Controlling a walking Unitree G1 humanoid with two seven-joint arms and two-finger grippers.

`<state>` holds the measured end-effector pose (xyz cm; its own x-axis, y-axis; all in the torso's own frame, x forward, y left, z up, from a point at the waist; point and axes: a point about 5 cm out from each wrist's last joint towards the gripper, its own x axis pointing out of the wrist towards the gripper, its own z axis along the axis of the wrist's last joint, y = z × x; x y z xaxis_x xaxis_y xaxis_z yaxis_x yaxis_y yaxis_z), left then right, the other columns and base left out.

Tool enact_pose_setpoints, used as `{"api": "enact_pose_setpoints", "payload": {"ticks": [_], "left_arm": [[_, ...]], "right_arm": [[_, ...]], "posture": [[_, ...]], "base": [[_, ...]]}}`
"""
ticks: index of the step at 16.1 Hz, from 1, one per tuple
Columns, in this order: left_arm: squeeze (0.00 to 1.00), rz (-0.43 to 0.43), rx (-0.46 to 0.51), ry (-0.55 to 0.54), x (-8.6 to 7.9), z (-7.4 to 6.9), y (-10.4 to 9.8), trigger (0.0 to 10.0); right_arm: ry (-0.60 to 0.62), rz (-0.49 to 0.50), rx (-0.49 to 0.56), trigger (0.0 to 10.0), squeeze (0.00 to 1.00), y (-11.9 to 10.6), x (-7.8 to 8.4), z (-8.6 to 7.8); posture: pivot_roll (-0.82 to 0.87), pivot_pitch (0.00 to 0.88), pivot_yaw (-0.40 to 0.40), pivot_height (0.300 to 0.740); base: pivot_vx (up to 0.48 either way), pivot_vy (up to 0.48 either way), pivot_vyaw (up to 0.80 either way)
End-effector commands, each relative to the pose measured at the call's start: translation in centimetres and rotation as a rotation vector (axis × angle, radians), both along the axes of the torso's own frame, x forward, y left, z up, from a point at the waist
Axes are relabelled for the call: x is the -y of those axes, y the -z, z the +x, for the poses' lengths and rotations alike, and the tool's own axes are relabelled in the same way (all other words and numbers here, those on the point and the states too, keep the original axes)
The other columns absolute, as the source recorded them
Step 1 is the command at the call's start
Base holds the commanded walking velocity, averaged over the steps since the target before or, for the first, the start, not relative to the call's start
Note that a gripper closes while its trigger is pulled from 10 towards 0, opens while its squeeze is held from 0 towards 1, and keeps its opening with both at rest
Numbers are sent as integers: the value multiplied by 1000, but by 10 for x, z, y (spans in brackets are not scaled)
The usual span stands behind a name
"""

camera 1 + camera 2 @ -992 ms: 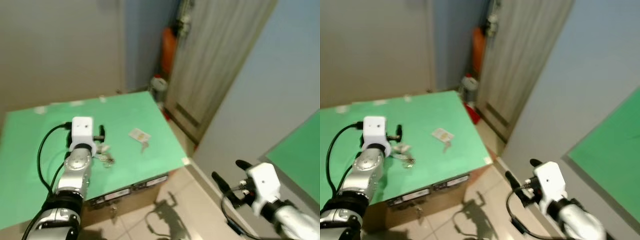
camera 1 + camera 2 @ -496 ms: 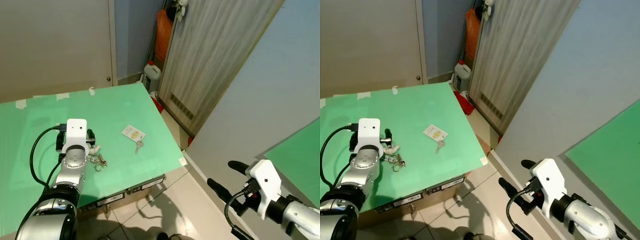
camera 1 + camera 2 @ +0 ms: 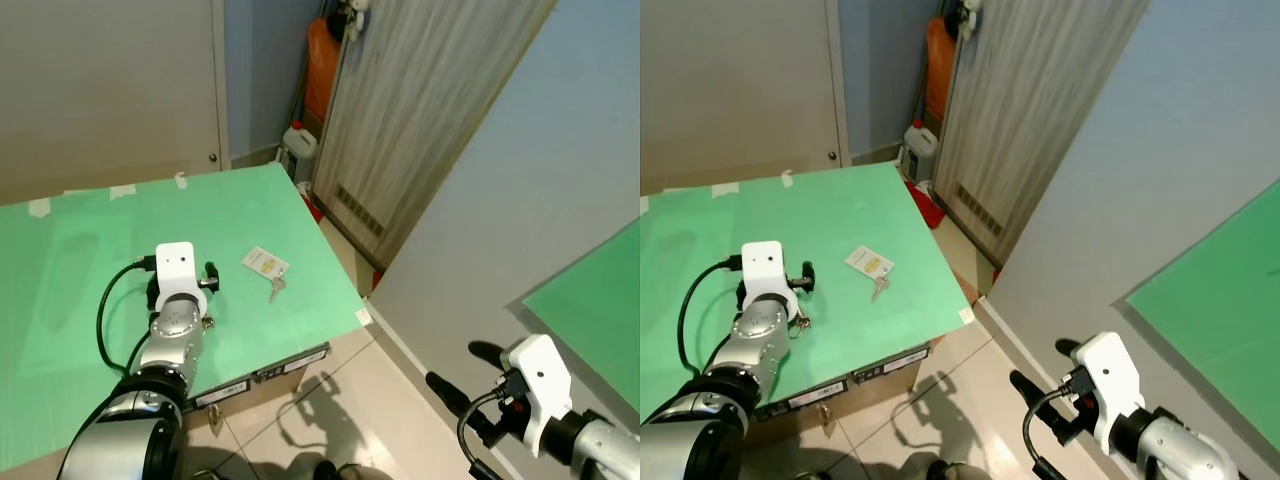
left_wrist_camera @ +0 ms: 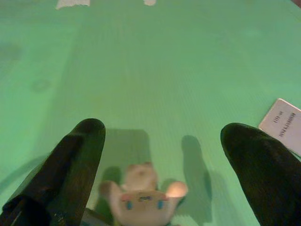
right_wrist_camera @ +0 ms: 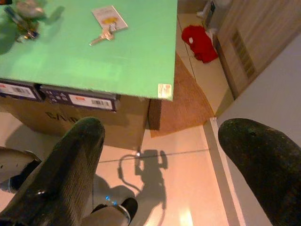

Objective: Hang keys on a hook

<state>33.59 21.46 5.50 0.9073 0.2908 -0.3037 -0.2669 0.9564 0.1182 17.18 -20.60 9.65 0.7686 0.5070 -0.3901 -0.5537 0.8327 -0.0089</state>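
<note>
The left gripper (image 4: 160, 160) hovers low over the green tabletop (image 3: 80, 260) near its front edge, jaws apart around a key bunch with a small white figurine charm (image 4: 141, 197). A single silver key with a white card tag (image 3: 270, 275) lies nearer the right edge. The right gripper (image 5: 160, 155) hangs over the tiled floor (image 5: 178, 188), jaws apart.

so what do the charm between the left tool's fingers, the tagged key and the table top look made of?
Charm: looks like soft matte plastic or rubber, a pale moulded figure; blurred, so unsure. Key: metal by its grey sheen. Its tag: flat white card or plastic with print. Table top: matte green sheet, taped at the far edge, over cardboard boxes. Left tool is open around the charm.
</note>
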Motion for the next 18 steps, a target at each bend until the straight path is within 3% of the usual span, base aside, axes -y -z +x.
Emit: {"api": "enact_pose_setpoints", "payload": {"ticks": [1,3,5,15,16,17,18], "left_arm": [[0,-14,-21,22,7,0,3,10000],[0,-10,-39,11,5,-1,5,10000],[0,56,-97,-54,-4,-6,10,10000],[0,-5,-143,-89,-13,-14,20,10000],[0,-8,-135,-68,-14,-14,20,6627],[0,-11,-129,-54,-14,-13,19,6627],[0,-26,-122,5,-12,-13,20,0]], "right_arm": [[11,-16,4,10000,0,1,5,-1],[8,-17,-2,10000,0,3,6,-1],[12,-24,-13,10000,0,13,13,-1],[5,-22,-15,10000,0,19,15,-5],[4,-21,-14,10000,0,19,15,-5],[4,-20,-13,10000,0,19,15,-5],[14,-19,-18,10000,0,18,17,-5]], "posture": [[-319,147,-162,740],[-322,146,-166,740],[-315,142,-163,740],[-308,147,-174,740],[-307,149,-177,740],[-306,150,-181,740],[-305,158,-192,740]], "base": [[0,0,0],[0,0,0],[0,0,0],[0,0,0],[0,0,0],[0,0,0],[0,0,0]]}}
